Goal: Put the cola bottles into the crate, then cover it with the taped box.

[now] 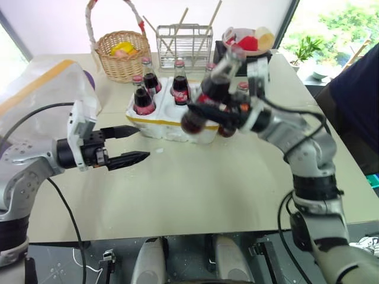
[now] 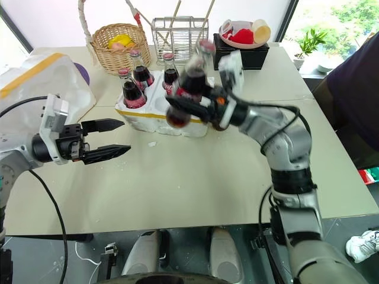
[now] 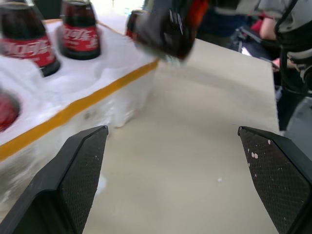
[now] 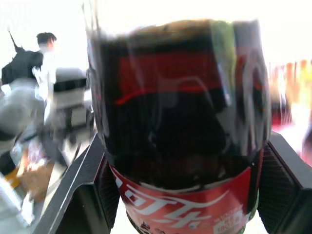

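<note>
Above crate [image 1: 163, 127], cola bottle [image 1: 207, 97] clamped in R claw [image 1: 204, 112].

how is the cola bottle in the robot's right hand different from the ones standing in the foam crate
The dark glass cola bottle in the right hand is lifted and tilted; the bottles in the low white foam crate stand upright in wells, ungripped. All have red labels.

Bright daylight from windows behind the table [image 1: 195, 189]; held cola bottle [image 1: 207, 97] motion-blurred; right wrist background overexposed.
</note>
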### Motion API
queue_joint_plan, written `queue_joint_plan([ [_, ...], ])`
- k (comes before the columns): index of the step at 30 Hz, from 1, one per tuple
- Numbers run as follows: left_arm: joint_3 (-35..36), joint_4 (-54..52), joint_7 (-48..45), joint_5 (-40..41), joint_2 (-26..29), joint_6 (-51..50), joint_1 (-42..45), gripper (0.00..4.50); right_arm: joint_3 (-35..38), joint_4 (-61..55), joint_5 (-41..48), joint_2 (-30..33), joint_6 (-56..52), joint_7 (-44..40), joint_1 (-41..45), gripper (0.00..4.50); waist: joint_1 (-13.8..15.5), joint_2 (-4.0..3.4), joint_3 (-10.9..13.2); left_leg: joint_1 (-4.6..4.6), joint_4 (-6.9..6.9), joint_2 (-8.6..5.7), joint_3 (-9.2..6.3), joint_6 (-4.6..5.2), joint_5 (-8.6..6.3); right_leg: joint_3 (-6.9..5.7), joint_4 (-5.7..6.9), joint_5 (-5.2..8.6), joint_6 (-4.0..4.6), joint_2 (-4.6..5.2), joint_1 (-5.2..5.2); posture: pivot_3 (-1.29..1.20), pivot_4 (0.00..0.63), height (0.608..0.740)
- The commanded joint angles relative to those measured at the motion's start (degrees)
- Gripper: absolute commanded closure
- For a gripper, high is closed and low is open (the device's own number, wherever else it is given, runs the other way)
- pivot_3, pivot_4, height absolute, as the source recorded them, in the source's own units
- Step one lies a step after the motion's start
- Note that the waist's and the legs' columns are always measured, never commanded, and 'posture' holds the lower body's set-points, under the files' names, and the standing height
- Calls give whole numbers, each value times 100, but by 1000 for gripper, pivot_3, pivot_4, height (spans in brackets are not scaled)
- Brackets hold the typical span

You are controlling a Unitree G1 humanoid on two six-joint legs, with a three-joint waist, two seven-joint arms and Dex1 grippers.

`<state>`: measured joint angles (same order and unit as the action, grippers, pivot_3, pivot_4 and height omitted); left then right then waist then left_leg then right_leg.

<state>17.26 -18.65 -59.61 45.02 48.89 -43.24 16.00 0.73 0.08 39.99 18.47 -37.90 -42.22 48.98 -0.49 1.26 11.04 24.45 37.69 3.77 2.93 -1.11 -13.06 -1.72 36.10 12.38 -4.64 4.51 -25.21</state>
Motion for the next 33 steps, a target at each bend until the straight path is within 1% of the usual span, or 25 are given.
queue_joint_plan([
  [1,220,-218,91,93,46,127,-19,0,-65,1161,-706,-333,682,377,729,1657,-11,0,0,4,0,-2,1,-1,0,0,-3,0,0,2,0,0,150,740],
  [4,277,-335,217,129,1,150,-77,0,-327,2259,-1352,-574,1294,362,1151,1657,-13,-1,1,6,1,-3,3,-2,1,1,-4,0,1,4,-3,0,150,740],
  [8,343,-452,347,185,-30,160,-162,0,-504,3140,-1819,-912,1868,190,1347,1657,-48,-1,1,8,-23,-3,5,-3,2,2,-4,-10,-16,4,-15,0,150,740],
  [11,369,-474,433,190,-59,173,-180,0,-566,3510,-2059,-1088,2067,84,1393,1657,-52,-2,1,4,-47,-1,3,-8,6,1,-2,-7,-12,-3,-23,0,150,740],
  [15,373,-437,484,182,-47,219,-174,0,-736,3729,-2428,-1148,2140,37,1298,1657,-47,-2,2,4,-50,0,3,-9,7,1,-4,-6,-11,-3,-24,0,150,740],
  [17,347,-364,507,138,-42,286,-129,0,-743,3747,-2535,-1158,2032,101,1251,608,-50,0,0,3,-48,-1,4,-10,7,2,-5,-7,-11,-1,-22,0,150,740],
  [18,304,-301,530,117,-55,312,-66,0,-750,3604,-2573,-1138,2029,121,1165,230,-49,0,0,0,-48,-1,4,-11,8,2,-4,-7,-11,-1,-19,0,150,740],
  [19,248,-258,548,96,-75,340,-7,0,-735,3335,-2593,-1090,2016,151,1033,42,-42,0,0,-1,-47,-1,4,-11,8,1,-3,-7,-11,-1,-19,0,150,740],
  [22,118,-225,570,91,-137,380,103,0,-580,2393,-2451,-912,1714,185,638,42,-25,0,0,0,-48,-1,1,-15,10,0,-1,-7,-10,-2,-20,0,150,740],
  [25,-142,-191,553,46,-279,406,270,0,-93,432,-1740,-464,688,229,-320,42,50,0,0,3,-49,-3,1,-16,10,-2,-4,-7,-11,2,-18,0,150,740],
  [27,-267,-118,508,-7,-323,442,345,0,130,-536,-1399,-227,121,372,-845,42,72,0,0,3,-48,-4,4,-17,10,0,-7,-6,-13,4,-16,0,150,740],
  [33,-584,188,343,-120,-396,551,695,0,888,-2471,-598,253,-1213,1093,-2147,42,44,1,-1,-10,-50,-1,0,-18,12,-1,0,-1,-4,-4,-15,0,150,740],
])
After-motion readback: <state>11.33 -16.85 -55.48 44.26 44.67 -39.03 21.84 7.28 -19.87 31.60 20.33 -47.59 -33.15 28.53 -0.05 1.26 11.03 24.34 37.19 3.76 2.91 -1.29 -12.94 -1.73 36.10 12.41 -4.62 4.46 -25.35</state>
